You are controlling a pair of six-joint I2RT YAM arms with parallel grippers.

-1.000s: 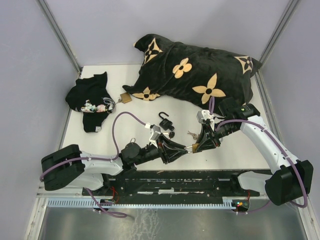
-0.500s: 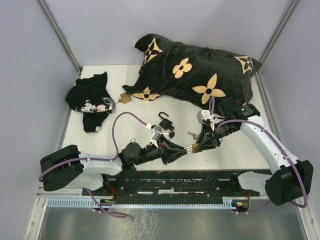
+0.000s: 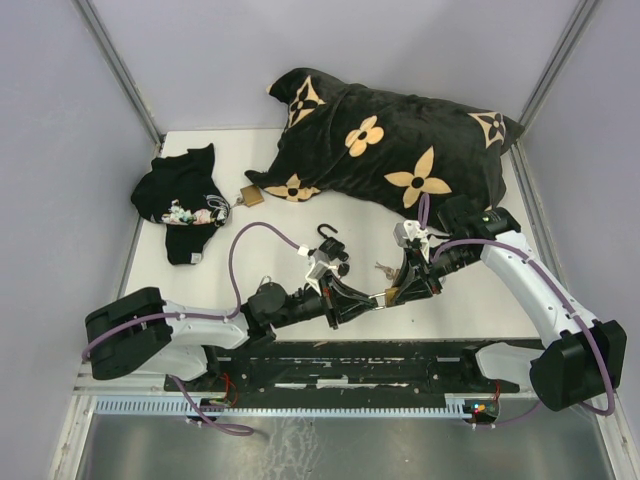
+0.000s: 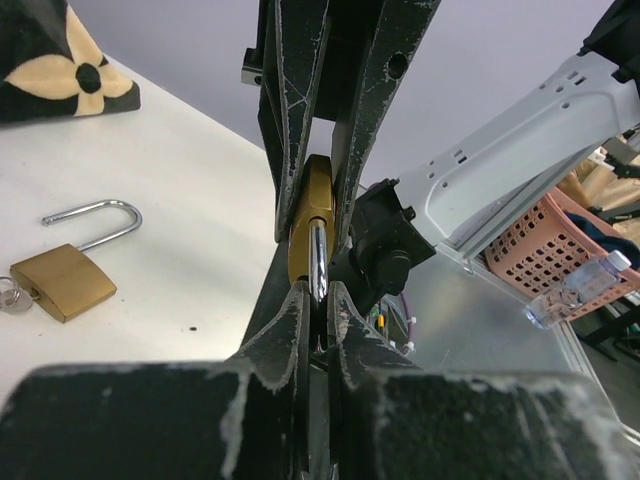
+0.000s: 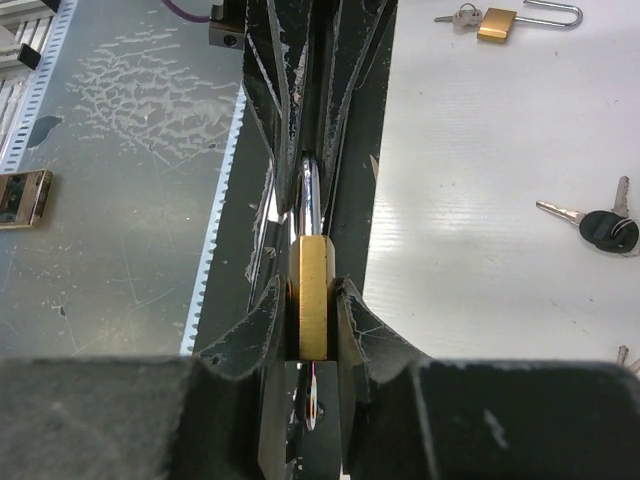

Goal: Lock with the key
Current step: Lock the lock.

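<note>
A small brass padlock (image 3: 386,296) hangs between my two grippers above the table's front edge. My right gripper (image 5: 313,290) is shut on its brass body (image 5: 313,300); a key (image 5: 312,410) shows under the body, between the fingers. My left gripper (image 4: 320,290) is shut on the padlock's silver shackle (image 4: 318,262), facing the right gripper (image 3: 396,290) tip to tip. In the left wrist view the brass body (image 4: 310,215) sits between the right gripper's fingers (image 4: 365,110). Whether the shackle is pushed home is hidden by the fingers.
A second brass padlock (image 4: 62,281) with an open shackle and keys lies on the table; it also shows in the right wrist view (image 5: 497,22). A black padlock (image 3: 330,240), loose keys (image 5: 608,228), a black flowered pillow (image 3: 390,150), a black cloth (image 3: 180,200) and another brass padlock (image 3: 250,196) lie farther back.
My left wrist has shifted slightly to the right, toward the right gripper. The right arm and the padlock stay in place.
</note>
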